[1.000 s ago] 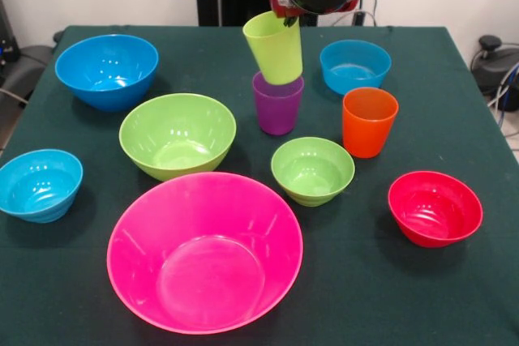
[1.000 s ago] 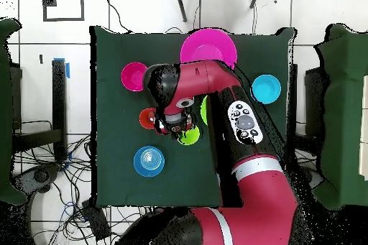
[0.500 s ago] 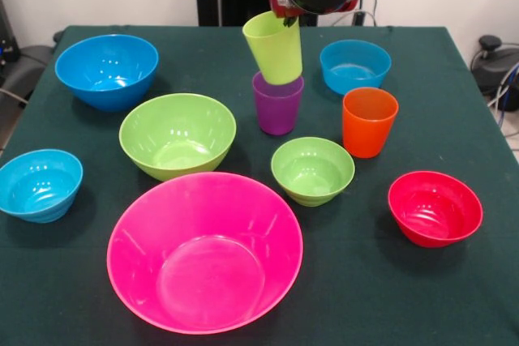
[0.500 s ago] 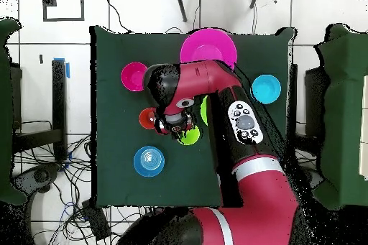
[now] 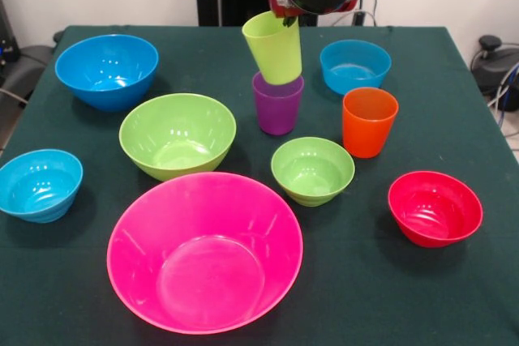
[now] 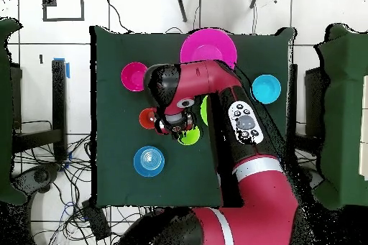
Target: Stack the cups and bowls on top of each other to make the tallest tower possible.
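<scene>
The pincer (image 5: 289, 17) grips the lime green cup (image 5: 273, 46) by its far rim, holding it tilted with its base just above the mouth of the purple cup (image 5: 277, 104). The orange cup (image 5: 369, 121) stands just beside, to the right in the front view, with a narrow gap between them. The small green bowl (image 5: 312, 169) lies near in front. The large green bowl (image 5: 178, 134) sits left of the purple cup, and the huge pink bowl (image 5: 204, 250) reaches almost to the near edge of the surface (image 5: 454, 297). The red bowl (image 5: 435, 207) is well apart on the right, with bare cloth around it. The large blue bowl (image 5: 107, 70) and two light-blue bowls (image 5: 355, 66) (image 5: 39, 184) keep to the outer parts. No bowls are nested.
</scene>
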Robot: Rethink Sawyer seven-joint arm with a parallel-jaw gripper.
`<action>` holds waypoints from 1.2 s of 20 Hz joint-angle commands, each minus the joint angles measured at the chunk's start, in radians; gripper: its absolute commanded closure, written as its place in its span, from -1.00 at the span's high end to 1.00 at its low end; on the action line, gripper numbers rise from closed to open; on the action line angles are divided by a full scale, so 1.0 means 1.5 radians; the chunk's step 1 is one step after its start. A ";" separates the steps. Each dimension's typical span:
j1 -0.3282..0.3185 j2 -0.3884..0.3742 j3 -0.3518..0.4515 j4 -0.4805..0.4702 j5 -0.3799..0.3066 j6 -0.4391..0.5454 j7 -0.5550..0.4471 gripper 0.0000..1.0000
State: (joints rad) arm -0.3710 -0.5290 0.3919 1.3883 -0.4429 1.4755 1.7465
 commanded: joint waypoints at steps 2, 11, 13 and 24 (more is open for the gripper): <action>-0.009 0.010 0.022 0.029 -0.062 -0.064 -0.116 -1.00; -0.004 0.009 0.021 0.022 -0.070 -0.061 -0.118 -1.00; -0.003 0.009 0.021 0.023 -0.070 -0.062 -0.118 -1.00; 0.001 0.011 0.024 0.027 -0.068 -0.069 -0.115 -1.00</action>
State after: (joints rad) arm -0.3710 -0.5290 0.3919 1.3884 -0.4429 1.4755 1.7465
